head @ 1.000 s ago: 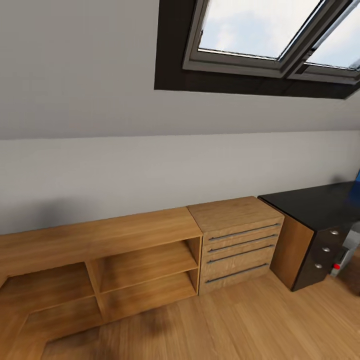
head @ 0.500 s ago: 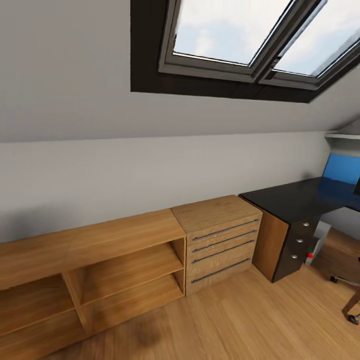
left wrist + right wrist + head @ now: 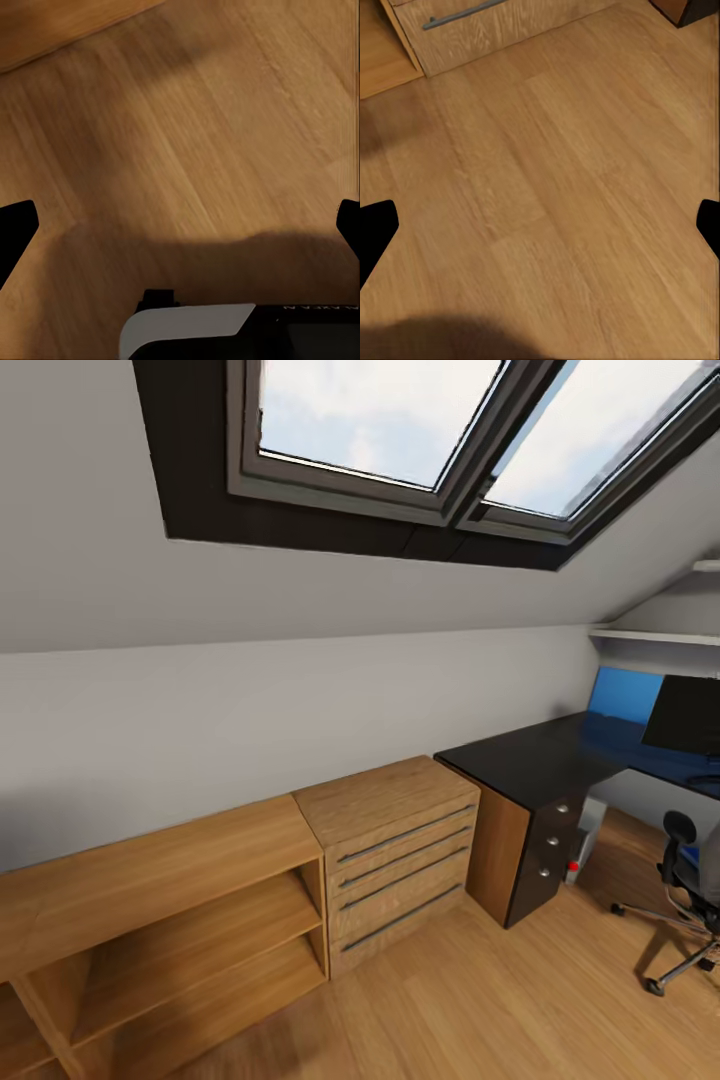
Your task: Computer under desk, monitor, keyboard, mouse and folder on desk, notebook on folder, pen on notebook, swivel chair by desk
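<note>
The monitor stands on the desk, swivel chair before it.

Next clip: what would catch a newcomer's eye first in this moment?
The big skylight in the sloped ceiling dominates the top of the head view. Below it, a light-wood shelving unit and drawer chest line the wall, with the glossy black desk at right, the monitor on it and the swivel chair beside it.
</note>
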Robot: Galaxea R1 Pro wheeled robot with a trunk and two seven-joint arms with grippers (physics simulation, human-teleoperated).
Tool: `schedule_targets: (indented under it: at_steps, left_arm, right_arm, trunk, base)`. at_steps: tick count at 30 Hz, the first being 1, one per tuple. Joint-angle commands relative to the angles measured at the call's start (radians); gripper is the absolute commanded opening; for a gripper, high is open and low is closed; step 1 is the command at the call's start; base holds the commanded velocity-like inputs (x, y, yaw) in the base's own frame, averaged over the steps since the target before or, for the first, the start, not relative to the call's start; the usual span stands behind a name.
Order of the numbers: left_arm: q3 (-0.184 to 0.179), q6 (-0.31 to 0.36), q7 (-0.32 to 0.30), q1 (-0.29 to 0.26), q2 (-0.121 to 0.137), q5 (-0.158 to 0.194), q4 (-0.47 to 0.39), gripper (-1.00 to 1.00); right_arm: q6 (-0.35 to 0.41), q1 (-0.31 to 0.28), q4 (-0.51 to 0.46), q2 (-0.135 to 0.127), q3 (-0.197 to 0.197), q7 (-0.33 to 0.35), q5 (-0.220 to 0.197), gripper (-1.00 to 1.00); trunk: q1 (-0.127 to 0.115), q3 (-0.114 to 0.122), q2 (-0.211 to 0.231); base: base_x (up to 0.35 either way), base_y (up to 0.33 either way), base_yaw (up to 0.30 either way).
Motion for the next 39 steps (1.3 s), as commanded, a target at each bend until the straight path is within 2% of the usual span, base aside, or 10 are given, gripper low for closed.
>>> schedule_targets:
  at_steps: [1, 22, 31, 39]
  left_arm:
    - [0.001, -0.002, 0.001, 0.000, 0.000, 0.000, 0.000, 1.00]
    - [0.002, -0.002, 0.002, 0.000, 0.001, 0.000, 0.000, 1.00]
    - [0.003, -0.002, 0.002, 0.000, 0.001, 0.001, 0.000, 1.00]
    - [0.002, -0.002, 0.002, 0.000, 0.001, 0.003, 0.000, 1.00]
  right_arm:
    - [-0.003, -0.001, 0.001, 0.000, 0.001, -0.001, 0.001, 1.00]
    - [-0.002, -0.001, 0.001, 0.001, -0.002, -0.002, 0.000, 1.00]
    - [-0.002, -0.001, 0.002, 0.004, -0.001, -0.003, 0.000, 1.00]
    - [-0.002, -0.001, 0.003, 0.005, -0.001, -0.002, 0.000, 1.00]
  trunk:
    - [0.001, 0.000, -0.001]
    - [0.001, 0.017, -0.001]
    - [0.001, 0.018, -0.001]
    - [0.001, 0.018, -0.001]
  base:
    - [0.177, -0.131, -0.237]
    - [0.024, -0.018, -0.236]
    - [0.012, 0.000, -0.035]
    - [0.240, -0.123, -0.001]
